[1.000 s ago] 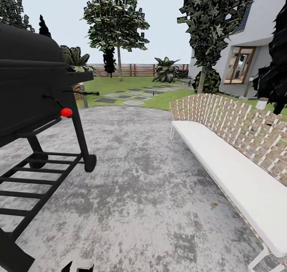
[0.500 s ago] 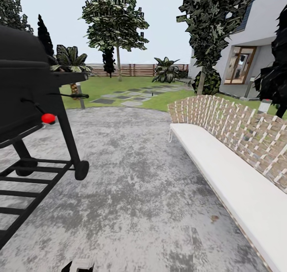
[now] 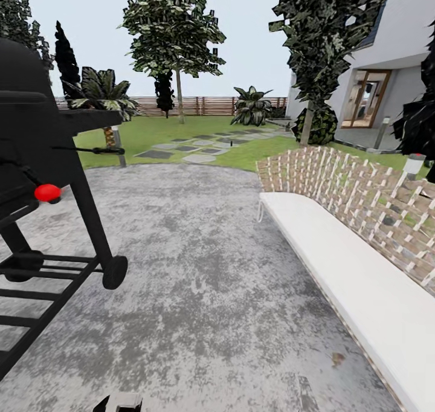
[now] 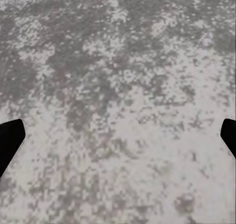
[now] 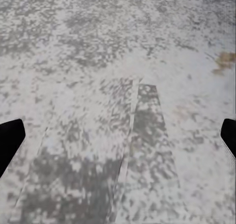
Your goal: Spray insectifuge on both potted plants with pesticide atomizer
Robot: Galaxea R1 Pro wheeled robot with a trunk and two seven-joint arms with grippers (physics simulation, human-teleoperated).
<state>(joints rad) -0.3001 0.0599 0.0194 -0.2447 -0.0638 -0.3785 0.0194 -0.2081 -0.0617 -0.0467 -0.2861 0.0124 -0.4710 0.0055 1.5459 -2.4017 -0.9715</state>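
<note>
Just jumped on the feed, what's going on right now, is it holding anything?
Nothing is in hand. The robot stands on the grey paved patio, between a black barbecue grill on its left and a white bench with a woven back on its right. Both wrist cameras look down at bare paving, with the left gripper and right gripper open and empty. Ahead lie the lawn, stepping stones and wooden fence. No atomizer or potted plants to point to yet.

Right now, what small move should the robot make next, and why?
Probably keep rolling forward over the grey patio, between the black grill and the white bench, toward the stepping stones on the lawn; both grippers hang open, empty.
</note>
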